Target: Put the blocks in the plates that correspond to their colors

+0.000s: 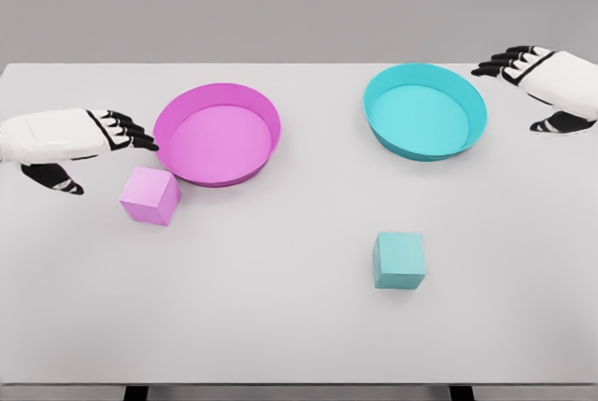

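Two plates, pink [217, 133] and cyan [425, 110]; two blocks, pink [149, 195] and cyan [400, 261].

You get bright, even, diffuse light, faint soft shadows hugging the table [280, 326], no glare on it, sharp focus throughout, no edge distortion.

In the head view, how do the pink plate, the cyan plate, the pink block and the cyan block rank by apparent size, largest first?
1. Pink plate and cyan plate: they look about equal, so I do not rank them.
2. Pink block and cyan block: also alike; the cyan one lies nearer the camera, which makes ranking unsure.
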